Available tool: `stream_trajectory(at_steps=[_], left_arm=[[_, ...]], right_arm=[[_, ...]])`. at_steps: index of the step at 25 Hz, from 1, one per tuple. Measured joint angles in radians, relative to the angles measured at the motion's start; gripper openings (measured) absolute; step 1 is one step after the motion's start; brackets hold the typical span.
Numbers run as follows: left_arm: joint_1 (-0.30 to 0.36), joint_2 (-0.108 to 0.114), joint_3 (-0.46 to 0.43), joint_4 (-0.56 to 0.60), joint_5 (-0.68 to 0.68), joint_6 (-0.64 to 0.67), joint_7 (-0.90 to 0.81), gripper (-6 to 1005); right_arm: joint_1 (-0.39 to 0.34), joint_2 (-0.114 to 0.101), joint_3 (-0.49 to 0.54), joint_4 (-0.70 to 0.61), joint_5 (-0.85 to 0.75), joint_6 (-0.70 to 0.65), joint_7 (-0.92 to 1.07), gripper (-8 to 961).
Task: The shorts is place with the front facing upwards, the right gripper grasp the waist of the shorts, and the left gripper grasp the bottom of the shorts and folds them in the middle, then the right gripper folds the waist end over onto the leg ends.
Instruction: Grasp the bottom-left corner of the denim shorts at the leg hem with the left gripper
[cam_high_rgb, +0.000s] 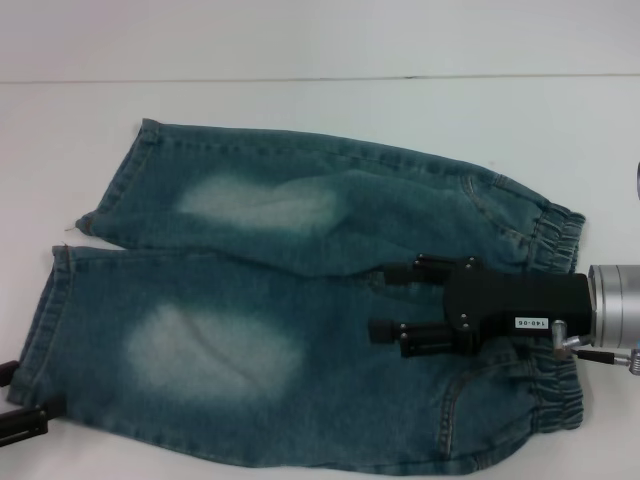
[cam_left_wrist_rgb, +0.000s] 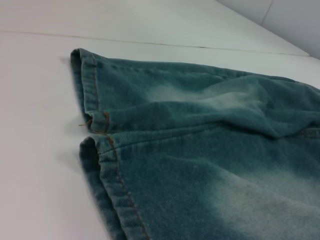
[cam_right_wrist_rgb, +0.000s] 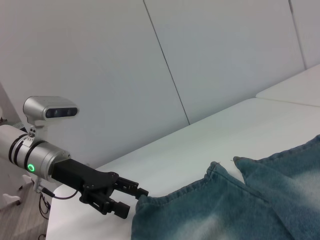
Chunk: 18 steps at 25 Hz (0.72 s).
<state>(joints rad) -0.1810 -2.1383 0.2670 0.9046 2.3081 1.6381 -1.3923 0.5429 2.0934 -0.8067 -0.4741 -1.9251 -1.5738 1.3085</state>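
The blue denim shorts (cam_high_rgb: 300, 320) lie flat on the white table (cam_high_rgb: 300, 40), leg ends to the left and elastic waist (cam_high_rgb: 560, 400) to the right. My right gripper (cam_high_rgb: 392, 303) hovers over the shorts near the waist, open, its fingers pointing toward the legs with nothing between them. At the near leg's hem corner sits my left gripper (cam_high_rgb: 12, 400), also open; the right wrist view shows this left gripper (cam_right_wrist_rgb: 129, 200) with its fingers apart right at the hem edge (cam_right_wrist_rgb: 142, 202). Both leg hems (cam_left_wrist_rgb: 95, 130) show in the left wrist view, without any fingers.
A seam line (cam_high_rgb: 300, 79) crosses the table behind the shorts. White wall panels (cam_right_wrist_rgb: 150, 65) stand beyond the table. Bare table surface (cam_left_wrist_rgb: 35, 150) lies left of the leg hems.
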Motion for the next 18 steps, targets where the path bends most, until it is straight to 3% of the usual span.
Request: stream_trajectory(at_steps=[18], left_arm=[[-0.001, 0.003, -0.002, 0.008, 0.025, -0.002, -0.033, 864]], right_arm=[[0.000, -0.001, 0.003, 0.000, 0.000, -0.002, 0.000, 925]])
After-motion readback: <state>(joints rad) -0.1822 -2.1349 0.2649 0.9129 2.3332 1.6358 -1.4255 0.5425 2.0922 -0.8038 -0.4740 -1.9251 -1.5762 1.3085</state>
